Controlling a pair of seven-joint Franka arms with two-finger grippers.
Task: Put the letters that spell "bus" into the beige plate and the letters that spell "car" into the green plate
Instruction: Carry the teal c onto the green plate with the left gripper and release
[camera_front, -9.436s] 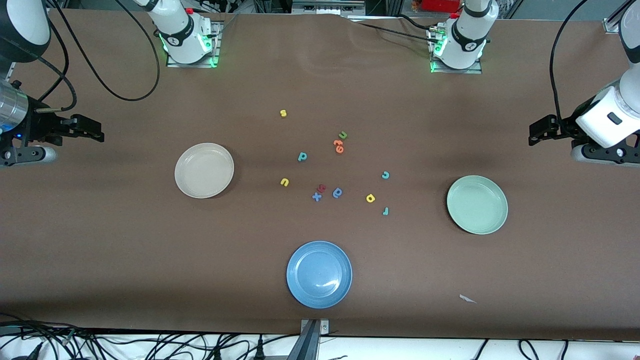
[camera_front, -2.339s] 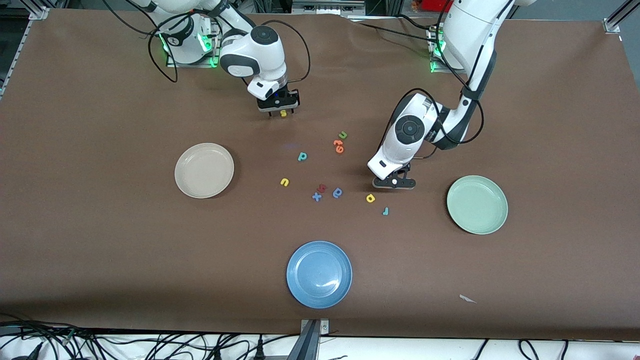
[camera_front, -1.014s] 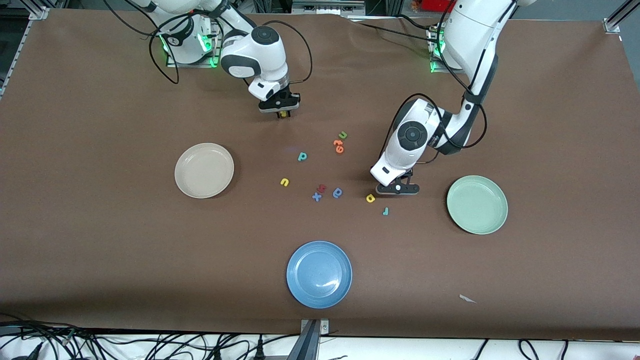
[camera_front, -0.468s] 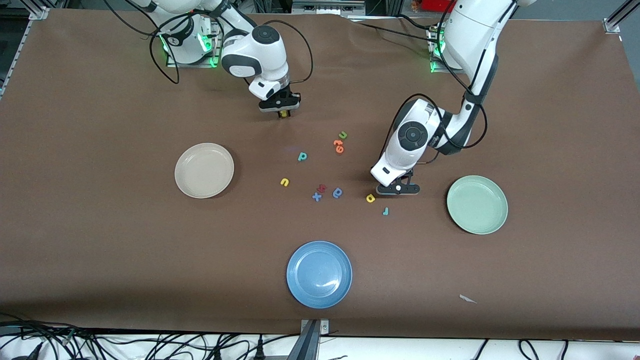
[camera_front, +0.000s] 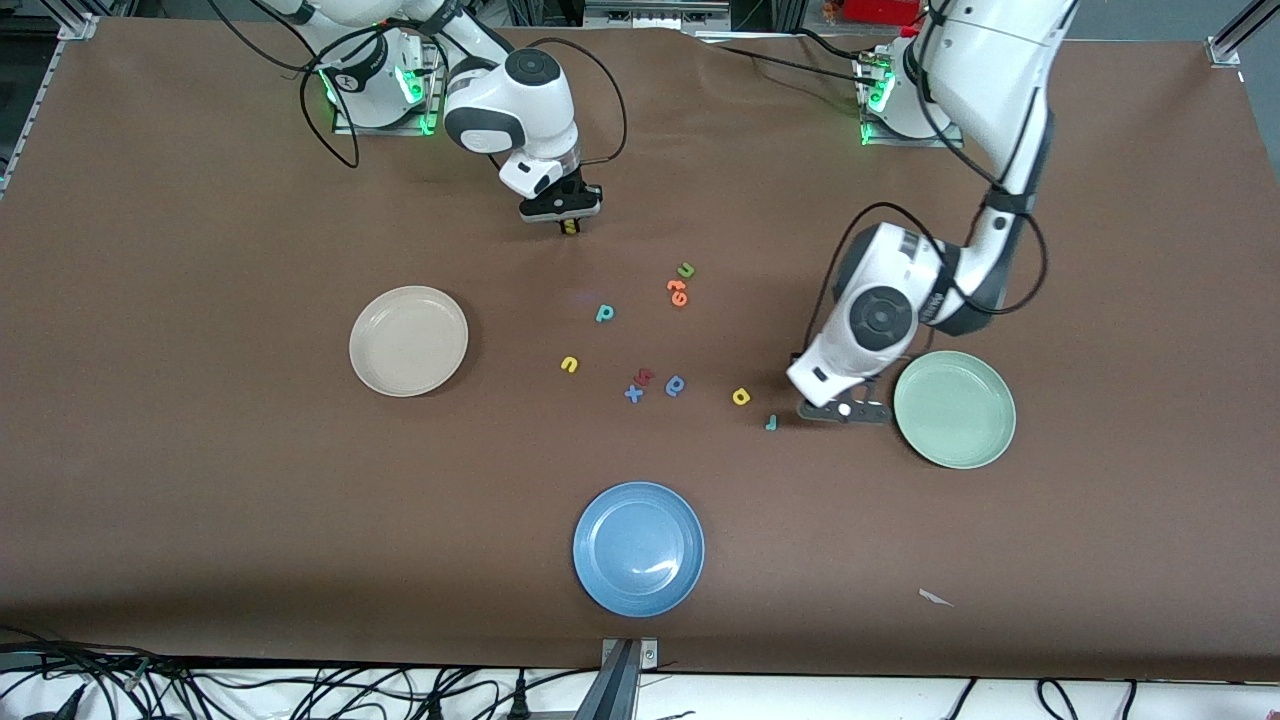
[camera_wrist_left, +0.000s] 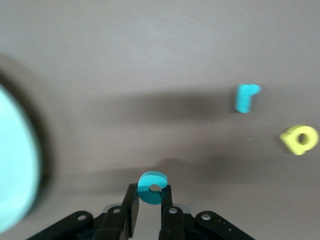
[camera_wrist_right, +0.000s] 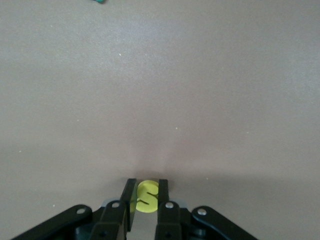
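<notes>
My left gripper (camera_wrist_left: 150, 200) has its fingers pinched on the teal c (camera_wrist_left: 151, 187), plain in the left wrist view with the letter clear of the table. In the front view that gripper (camera_front: 845, 411) now sits right of centre, just beside the rim of the green plate (camera_front: 955, 410); half a second ago it was higher in the frame, close by the yellow a (camera_front: 741, 396). The c is gone from its old spot on the table, so I judge the first "car" letter is in transit and needs only to be carried over the plate and let go. The a and the teal-blue r (camera_front: 771, 422) lie untouched just off the gripper.

My right gripper (camera_wrist_right: 145, 202) has its fingers pressed against the yellow s (camera_wrist_right: 147, 195); they narrowed over the last second and the hand has not travelled. In the front view it stands upper centre (camera_front: 569, 222), well apart from the beige plate (camera_front: 408, 341) at centre left. The teal b (camera_front: 604, 313) and yellow u (camera_front: 569, 364) wait mid-frame, and both plates hold nothing.

The front view hides the c under the left wrist and barely shows the s; the wrist views settle both grips. Only the front view shows both plates whole.
</notes>
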